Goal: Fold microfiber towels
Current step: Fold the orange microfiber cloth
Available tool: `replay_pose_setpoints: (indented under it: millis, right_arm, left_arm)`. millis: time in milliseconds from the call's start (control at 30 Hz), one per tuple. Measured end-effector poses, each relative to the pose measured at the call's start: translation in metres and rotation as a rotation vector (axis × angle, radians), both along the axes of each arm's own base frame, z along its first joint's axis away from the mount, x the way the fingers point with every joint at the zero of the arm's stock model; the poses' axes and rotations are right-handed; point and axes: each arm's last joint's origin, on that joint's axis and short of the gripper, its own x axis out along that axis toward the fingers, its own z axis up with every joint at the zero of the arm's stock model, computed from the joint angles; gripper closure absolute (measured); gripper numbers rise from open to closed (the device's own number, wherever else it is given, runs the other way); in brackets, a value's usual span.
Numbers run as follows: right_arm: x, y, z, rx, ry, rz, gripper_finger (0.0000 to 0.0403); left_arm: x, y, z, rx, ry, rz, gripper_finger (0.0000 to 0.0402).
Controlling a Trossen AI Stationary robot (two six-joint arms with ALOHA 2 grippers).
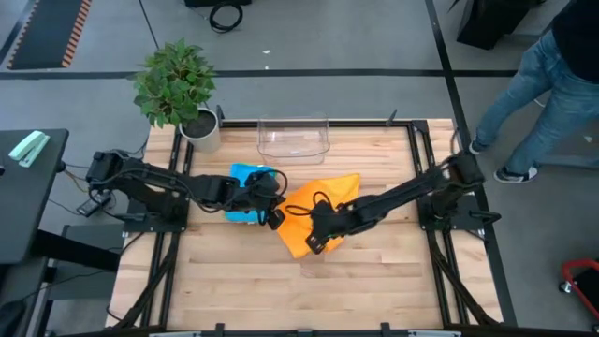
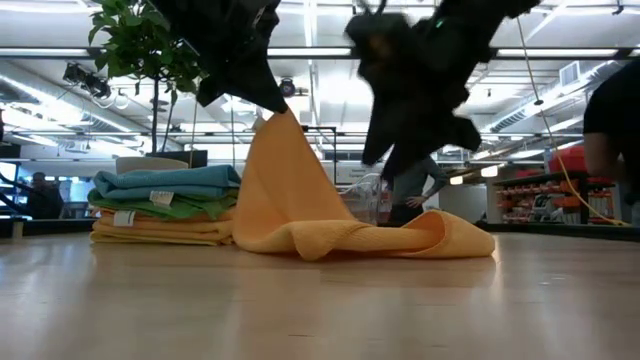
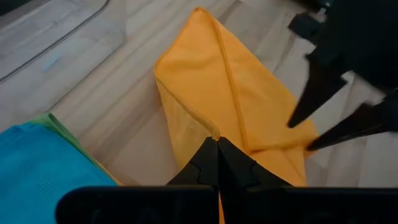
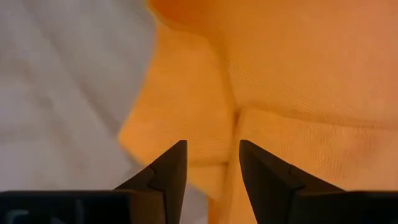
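Bin (image 1: 294,139), clear plastic, holds nothing visible; left gripper (image 3: 217,146) pinches orange towel (image 1: 314,211) corner; right gripper (image 4: 212,163) jaws apart above towel.

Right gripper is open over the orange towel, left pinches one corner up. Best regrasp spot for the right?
Judging from the pose: the orange towel hangs from the left gripper, its far end flat on the table. The right gripper should probably come from above and pinch the far flat corner, where the edge lies exposed.
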Motion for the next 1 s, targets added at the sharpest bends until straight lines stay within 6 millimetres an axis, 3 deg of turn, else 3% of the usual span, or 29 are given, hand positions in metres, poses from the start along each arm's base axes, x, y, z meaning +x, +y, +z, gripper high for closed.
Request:
replay_pose_setpoints:
  millis: [167,300,600,833,900,1000]
  right_arm:
    - [0.018,-0.003,-0.023,-0.04,0.172,-0.064,0.0249]
    - [0.026,-0.008,-0.029,-0.051,0.181,-0.071,0.0249]
    - [0.029,-0.012,-0.03,-0.049,0.17,-0.057,0.0249]
    - [0.028,-0.003,-0.053,-0.05,0.208,-0.041,0.0249]
    - [0.028,-0.003,-0.056,-0.053,0.215,-0.043,0.0261]
    - [0.028,-0.003,-0.056,-0.066,0.213,-0.047,0.0316]
  left_arm:
    - [0.0,0.0,0.0,0.002,0.006,-0.014,0.0398]
    - [0.0,0.0,-0.001,-0.005,0.015,-0.025,0.0398]
    - [0.0,0.0,-0.001,-0.006,0.014,-0.028,0.0398]
    - [0.0,0.0,-0.001,-0.005,0.015,-0.029,0.0397]
    - [-0.001,0.0,-0.001,-0.004,0.018,-0.029,0.0398]
    - [-0.001,0.0,-0.001,-0.004,0.023,-0.028,0.0396]
